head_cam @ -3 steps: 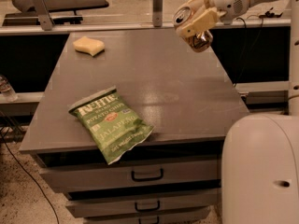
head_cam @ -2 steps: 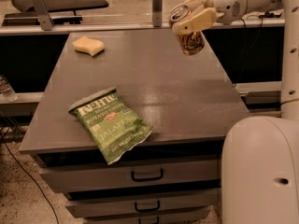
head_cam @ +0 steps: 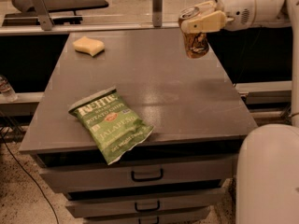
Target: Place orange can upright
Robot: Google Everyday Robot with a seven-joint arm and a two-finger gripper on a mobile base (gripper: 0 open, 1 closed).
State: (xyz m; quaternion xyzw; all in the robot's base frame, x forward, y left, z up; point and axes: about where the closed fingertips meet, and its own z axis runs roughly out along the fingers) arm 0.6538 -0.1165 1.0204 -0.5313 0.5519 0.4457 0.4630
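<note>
The gripper [head_cam: 202,21] is closed around the top part of the orange can [head_cam: 195,42]. It holds the can in the air over the table [head_cam: 163,92] at about 1 o'clock, close to the right edge. If the gripper lets go too high or too near that edge, the can could tip over and roll off. The can's long side runs almost straight up and down, with the silver top up and leaning a little toward 11 o'clock.

orange can [head_cam: 195,43] 1 | sponge [head_cam: 88,45] 1 | chip bag [head_cam: 112,125] 1 | jaws 1 over table [head_cam: 163,87] far-right
</note>
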